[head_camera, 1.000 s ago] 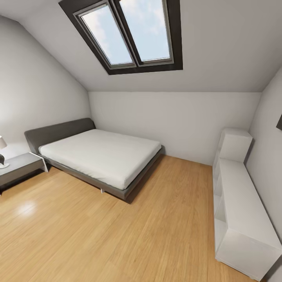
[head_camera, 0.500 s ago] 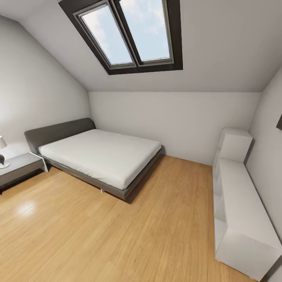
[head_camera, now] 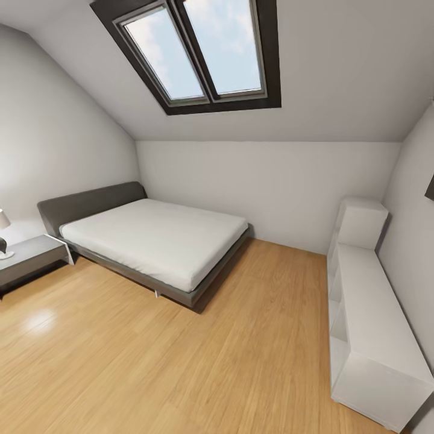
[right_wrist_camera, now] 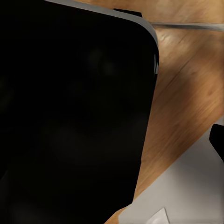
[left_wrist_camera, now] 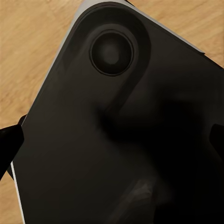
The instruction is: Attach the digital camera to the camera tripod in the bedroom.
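Note:
I am looking into the bedroom, with its pale grey wall [head_camera: 271, 187], light wood plank floor [head_camera: 181, 367] and skylight windows [head_camera: 199, 51]. The digital camera and the camera tripod are out of view. In the left wrist view my left gripper [left_wrist_camera: 112, 144] hangs over a black rounded part of my own body [left_wrist_camera: 112, 51], with dark fingertips [left_wrist_camera: 9, 149] at the frame's two edges, far apart. In the right wrist view one dark fingertip [right_wrist_camera: 217, 140] of my right gripper sits at the frame's edge, beside another black body panel [right_wrist_camera: 70, 107]. Nothing is held.
A grey bed [head_camera: 157, 241] with a white mattress stands against the far left wall. A grey nightstand [head_camera: 30, 256] with a lamp [head_camera: 3, 238] sits at the left edge. Low white cube shelves [head_camera: 374, 313] run along the right wall. Open floor lies between them.

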Robot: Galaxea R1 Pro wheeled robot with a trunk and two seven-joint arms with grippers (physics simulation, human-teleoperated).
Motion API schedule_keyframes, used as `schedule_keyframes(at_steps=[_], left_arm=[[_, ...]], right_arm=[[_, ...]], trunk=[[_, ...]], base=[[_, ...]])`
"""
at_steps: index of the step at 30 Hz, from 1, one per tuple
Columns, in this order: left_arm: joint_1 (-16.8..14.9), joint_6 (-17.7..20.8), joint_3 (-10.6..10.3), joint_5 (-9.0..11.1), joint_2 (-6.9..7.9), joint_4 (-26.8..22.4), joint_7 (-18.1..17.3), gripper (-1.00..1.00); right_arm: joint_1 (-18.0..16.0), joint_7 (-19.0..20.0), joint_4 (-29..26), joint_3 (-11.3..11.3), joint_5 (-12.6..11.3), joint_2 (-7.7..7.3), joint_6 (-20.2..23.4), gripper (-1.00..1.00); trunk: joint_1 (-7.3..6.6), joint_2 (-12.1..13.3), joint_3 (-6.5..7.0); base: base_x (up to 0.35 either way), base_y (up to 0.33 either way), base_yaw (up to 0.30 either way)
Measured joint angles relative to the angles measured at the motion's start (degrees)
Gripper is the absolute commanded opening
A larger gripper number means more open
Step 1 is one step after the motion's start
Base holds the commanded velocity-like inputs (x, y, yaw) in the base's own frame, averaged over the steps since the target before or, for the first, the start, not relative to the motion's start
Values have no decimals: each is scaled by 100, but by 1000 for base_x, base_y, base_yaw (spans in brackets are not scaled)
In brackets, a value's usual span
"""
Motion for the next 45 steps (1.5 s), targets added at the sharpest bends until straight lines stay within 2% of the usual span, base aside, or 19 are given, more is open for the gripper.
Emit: schedule_keyframes(at_steps=[35,45], left_arm=[[0,-1,0,-3,-9,-2,-2,100],[0,0,0,-6,-16,-1,-3,100]], right_arm=[[0,1,1,0,-9,21,7,100],[0,1,1,-1,-8,13,8,100]], trunk=[[0,0,0],[0,0,0]], base=[[0,1,-209],[0,170,-181]])
